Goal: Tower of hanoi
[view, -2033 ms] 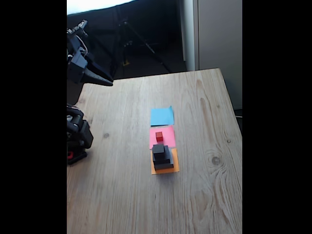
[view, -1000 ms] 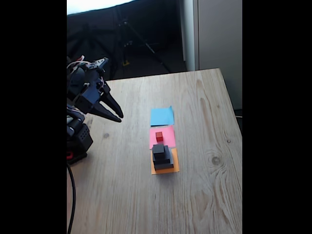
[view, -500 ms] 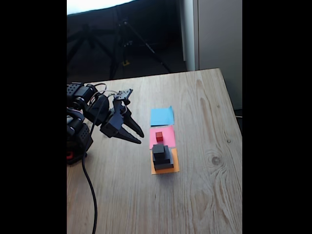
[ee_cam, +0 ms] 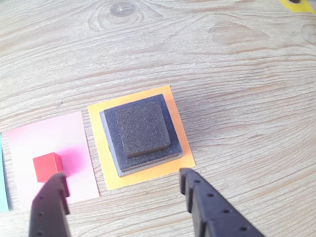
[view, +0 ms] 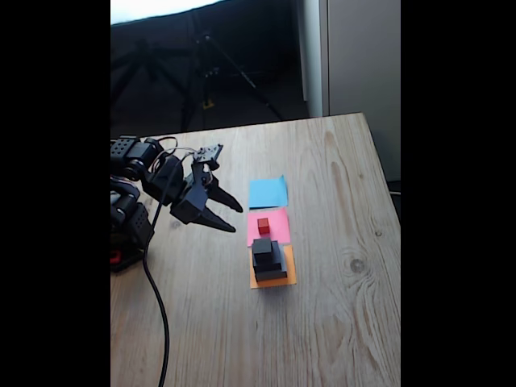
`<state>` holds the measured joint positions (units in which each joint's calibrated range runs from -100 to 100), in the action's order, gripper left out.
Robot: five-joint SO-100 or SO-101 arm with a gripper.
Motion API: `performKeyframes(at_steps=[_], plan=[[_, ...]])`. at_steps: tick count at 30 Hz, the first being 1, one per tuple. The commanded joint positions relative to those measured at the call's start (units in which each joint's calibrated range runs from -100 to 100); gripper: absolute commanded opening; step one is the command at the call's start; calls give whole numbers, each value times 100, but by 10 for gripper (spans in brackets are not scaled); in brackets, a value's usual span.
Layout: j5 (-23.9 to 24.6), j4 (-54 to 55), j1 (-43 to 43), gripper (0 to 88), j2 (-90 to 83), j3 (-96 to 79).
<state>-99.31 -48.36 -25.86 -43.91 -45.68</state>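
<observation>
A wooden table [view: 322,322] seen from a fixed view holds three paper squares in a row: a blue paper [view: 268,192] farthest away, a pink paper [view: 274,230] in the middle, and an orange paper [view: 289,276] nearest the camera. On the orange paper stands a stack of blocks: a flat grey block [view: 272,274] at the bottom, a black block [view: 268,260] on it, and a small black cube [view: 262,245] on top. A tiny red cube [view: 263,225] sits alone on the pink paper. The black robot arm reaches in from the left, its claw [view: 231,216] hovering above the table, left of the papers, fingers spread apart and holding nothing. In the wrist view, the two dark fingertips [ee_cam: 190,185] frame the lower edge, with the stack just above them and the red cube [ee_cam: 47,166] beside the left fingertip.
</observation>
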Motion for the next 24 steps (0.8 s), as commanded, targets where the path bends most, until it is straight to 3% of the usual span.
performKeyframes(at_steps=[1,6,14,24], plan=[[-69,372,-42,358,23,-114],[-69,1060,-59,435,212,-378],[-69,4168,-276,437,568,-1887],[-69,5067,-569,432,1234,-2151]])
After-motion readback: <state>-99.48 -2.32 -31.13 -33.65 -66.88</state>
